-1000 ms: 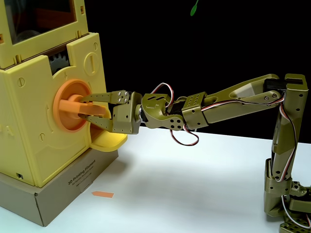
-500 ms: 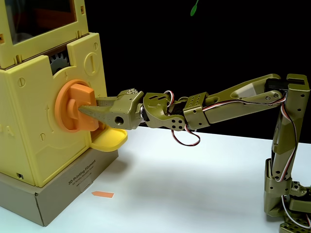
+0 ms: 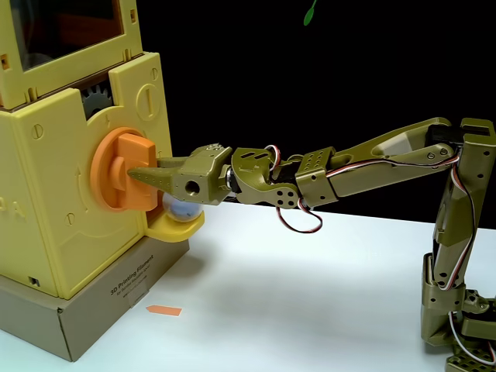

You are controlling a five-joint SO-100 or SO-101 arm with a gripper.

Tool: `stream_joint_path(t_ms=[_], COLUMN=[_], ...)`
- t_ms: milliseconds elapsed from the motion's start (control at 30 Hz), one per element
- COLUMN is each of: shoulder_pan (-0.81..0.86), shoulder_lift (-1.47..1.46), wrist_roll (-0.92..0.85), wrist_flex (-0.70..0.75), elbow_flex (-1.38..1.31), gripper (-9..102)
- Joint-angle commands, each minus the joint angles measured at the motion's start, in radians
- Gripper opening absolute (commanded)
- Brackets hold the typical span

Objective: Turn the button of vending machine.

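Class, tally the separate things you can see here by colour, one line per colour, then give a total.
Orange: 2, the button and a small arrow marker
Pale yellow: 1, the vending machine
Olive green: 1, the robot arm
Brown: 1, the cardboard box
Whitish: 1, a capsule
Green: 1, a small leaf-shaped thing at the top
Total: 7

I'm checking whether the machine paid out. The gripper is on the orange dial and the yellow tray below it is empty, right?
Not quite. The gripper is on the orange dial, but the yellow tray is not empty: the fixed view shows a pale round capsule sitting in it.
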Motion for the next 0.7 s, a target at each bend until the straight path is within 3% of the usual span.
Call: stream_joint_path(t_ms=[0,367,667], shoulder_pan=[-0.002,-0.009,-0.031], shoulder_lift=[0.080,0.078,0.087], wrist_roll=[0.000,-0.018,-0.081], wrist_flex=[-0.012,-0.006,-0.031], elbow_flex=[0.000,0.000,0.015], gripper=[-1,2,26])
